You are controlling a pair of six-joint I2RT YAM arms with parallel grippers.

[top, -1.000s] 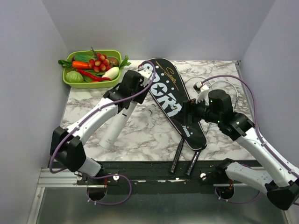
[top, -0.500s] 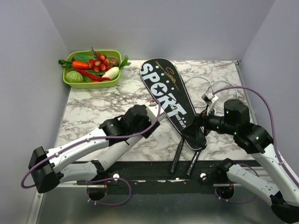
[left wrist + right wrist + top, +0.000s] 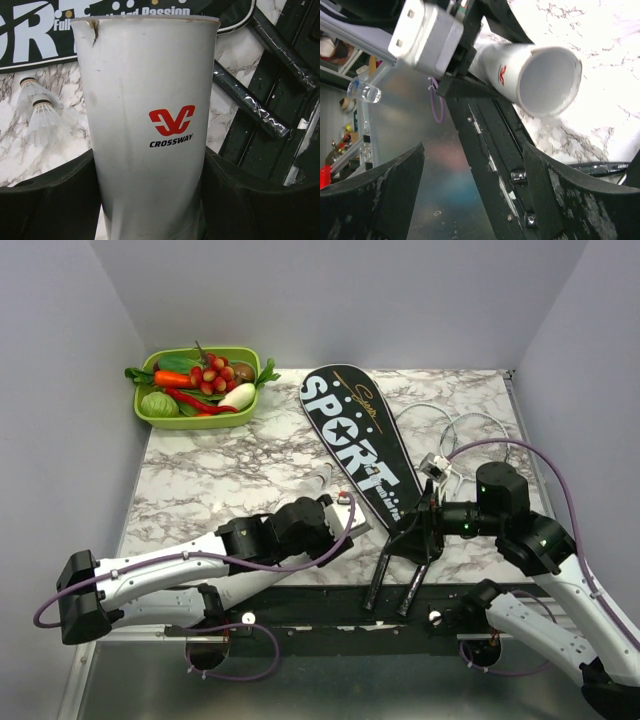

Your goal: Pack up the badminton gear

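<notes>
Marble tabletop [image 3: 200,480] under grey walls, and your landmark is the black bag [image 3: 358,445], lettered "SPORT" in white, lying diagonally with its broad end far from the arm bases and its narrow end pointing back at them. Your left gripper [image 3: 150,165] is clenched on the white tube [image 3: 150,125], low at the table's near edge, just left of the bag's narrow end. The wrist view shows a black finger pressed to each side of the tube and the open mouth aimed toward the bag (a red logo and the word CROSSWAY sit on the side facing the camera). Your right gripper [image 3: 472,165] is at the bag's narrow end, fingers spread wide with nothing between them. Its camera looks straight into the tube's open mouth, with the table's front rail running between the fingers. Two black racket handles [image 3: 398,575] stick out past the bag's narrow end and overhang the near edge, side by side. Thin silver racket frames [image 3: 462,428] show on the marble just right of the bag; whether the rackets lie inside it or under it I cannot tell. Two white shuttlecocks [image 3: 37,110] rest on the marble just left of the bag. Well left of its broad end, a green tray [image 3: 190,418] of toy vegetables sits in the far corner.
</notes>
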